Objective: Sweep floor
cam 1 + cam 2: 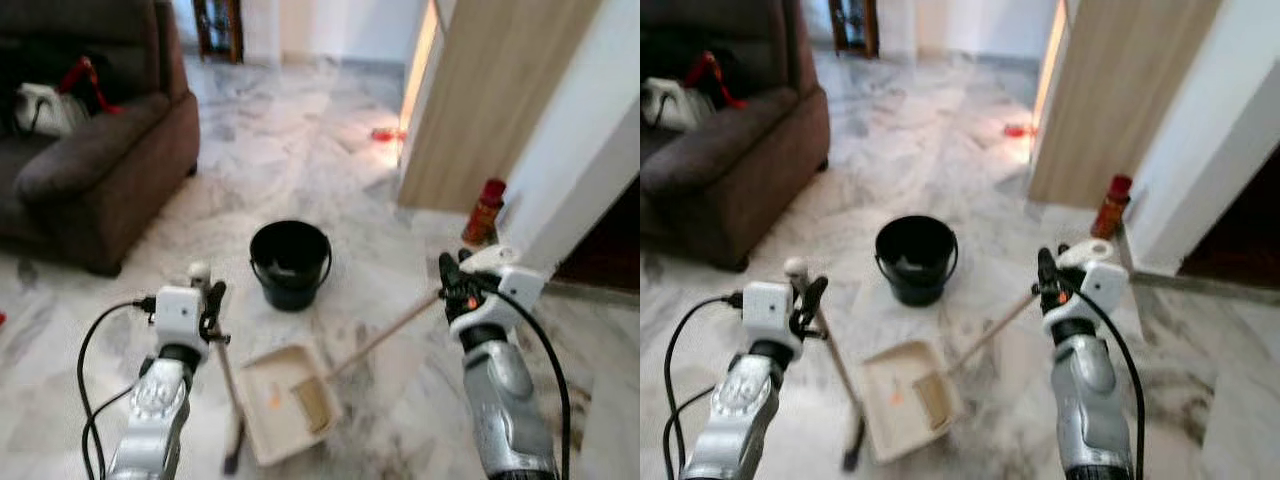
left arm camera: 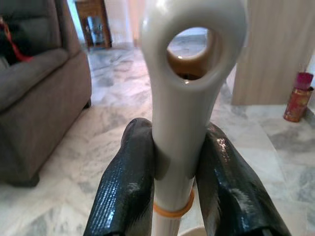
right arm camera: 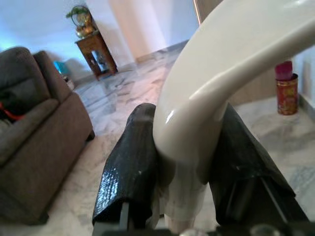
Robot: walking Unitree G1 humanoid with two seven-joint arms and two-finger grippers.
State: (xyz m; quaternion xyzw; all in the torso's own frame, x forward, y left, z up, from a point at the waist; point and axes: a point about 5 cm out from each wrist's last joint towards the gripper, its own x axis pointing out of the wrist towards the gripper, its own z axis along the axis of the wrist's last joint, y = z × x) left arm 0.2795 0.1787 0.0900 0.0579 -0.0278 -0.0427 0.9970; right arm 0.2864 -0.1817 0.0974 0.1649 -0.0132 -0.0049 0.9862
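My left gripper (image 1: 210, 300) is shut on the white top of a broom handle (image 2: 182, 113), just below its hanging hole. The stick (image 1: 226, 370) runs down to a dark broom head (image 1: 232, 460) on the marble floor. My right gripper (image 1: 455, 275) is shut on the cream curved grip (image 3: 221, 59) of a long wooden dustpan handle (image 1: 385, 335). The cream dustpan (image 1: 285, 400) rests on the floor between my arms, with a little debris inside. A black bucket (image 1: 290, 262) stands just beyond the pan.
A brown sofa (image 1: 90, 150) with a white bag (image 1: 40, 108) fills the left side. A wooden door (image 1: 490, 100) and a white wall (image 1: 590, 150) stand on the right, with a red can (image 1: 485, 210) at their foot. A small red object (image 1: 385, 133) lies farther off.
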